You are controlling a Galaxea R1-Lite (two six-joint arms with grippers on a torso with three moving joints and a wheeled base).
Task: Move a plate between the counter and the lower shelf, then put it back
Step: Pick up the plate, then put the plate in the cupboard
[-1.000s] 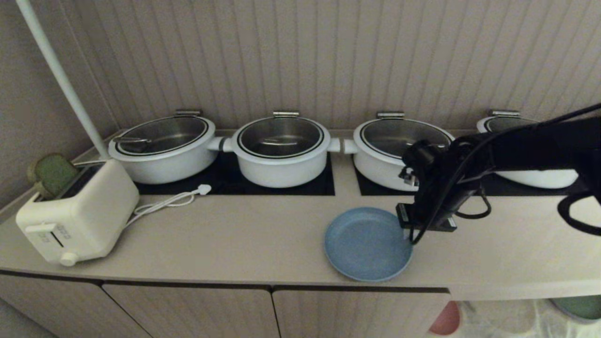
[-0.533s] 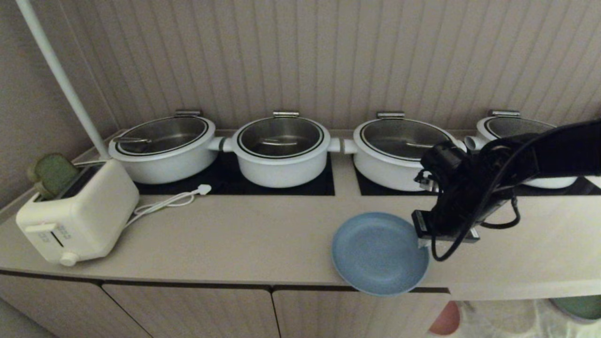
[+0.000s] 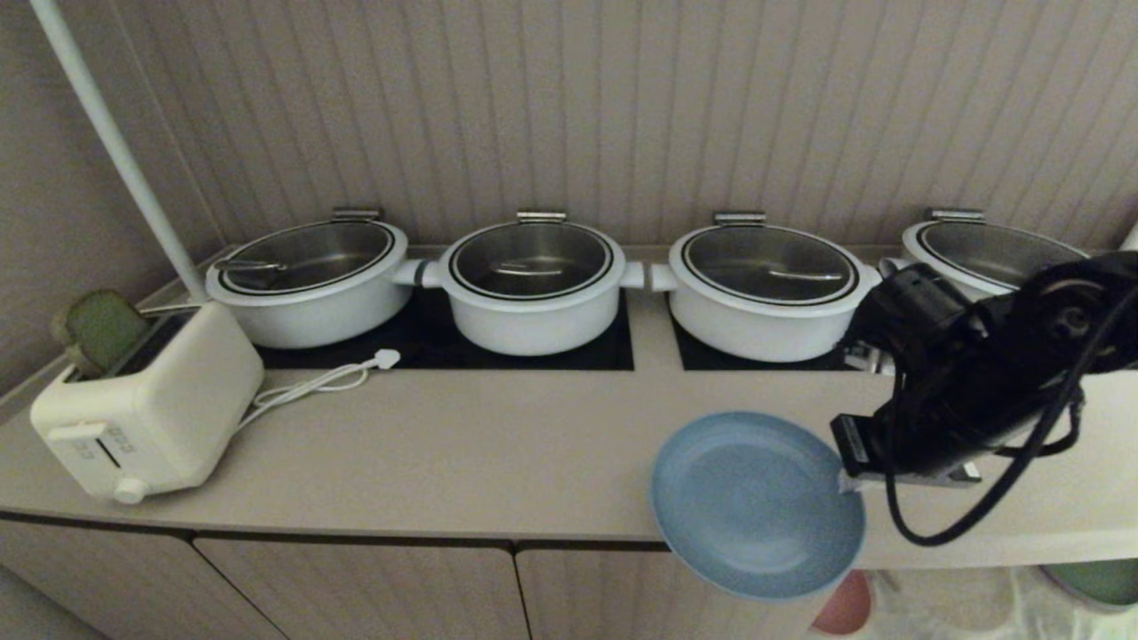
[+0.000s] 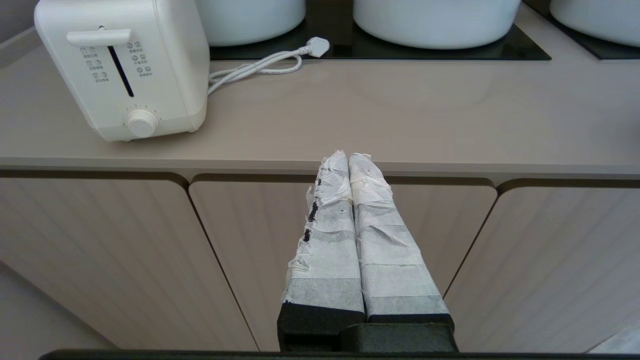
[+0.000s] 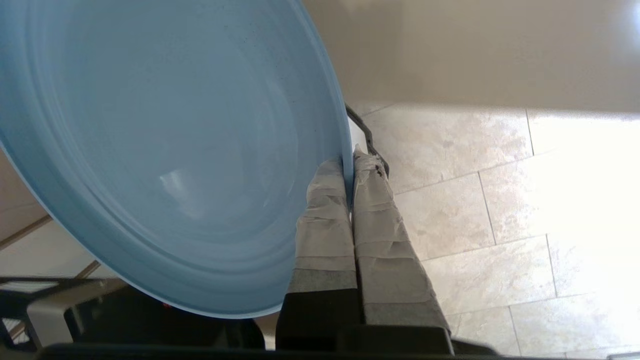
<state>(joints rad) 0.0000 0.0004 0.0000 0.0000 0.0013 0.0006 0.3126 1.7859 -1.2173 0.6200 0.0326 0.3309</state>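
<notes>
In the head view, the right gripper [image 3: 845, 483] is pinching the right rim of the plate [image 3: 756, 502], which is hanging out past the front edge of the counter [image 3: 462, 453], partly over the cabinet doors [image 3: 356, 591] and above the lower shelf [image 3: 960, 604]. Behind it, four white pots [image 3: 533, 284] are sitting in a row on the black hob panels [image 3: 444, 347], close to the ribbed wall. At the counter's left end a white toaster [image 3: 147, 400] is standing with its cord [image 3: 311, 382] trailing loose toward the pots, well apart from the plate. A pink plate [image 3: 845, 609] and a green plate [image 3: 1098, 582] are showing in the recess below, the pink one just under the blue plate's lower edge. In the left wrist view, the left gripper [image 4: 350, 165] is hanging in front of the closed cabinet doors with its taped fingers [image 4: 327, 240] pressed together and holding nothing, pointing at the counter's front edge, with the toaster off to one side. In the right wrist view, the taped fingers [image 5: 325, 225] are clamping the plate's rim edge-on, the plate's blue face is filling much of the frame, and a tiled floor [image 5: 475, 200] is showing beyond the fingers, with the counter's pale edge [image 5: 475, 50] above it.
</notes>
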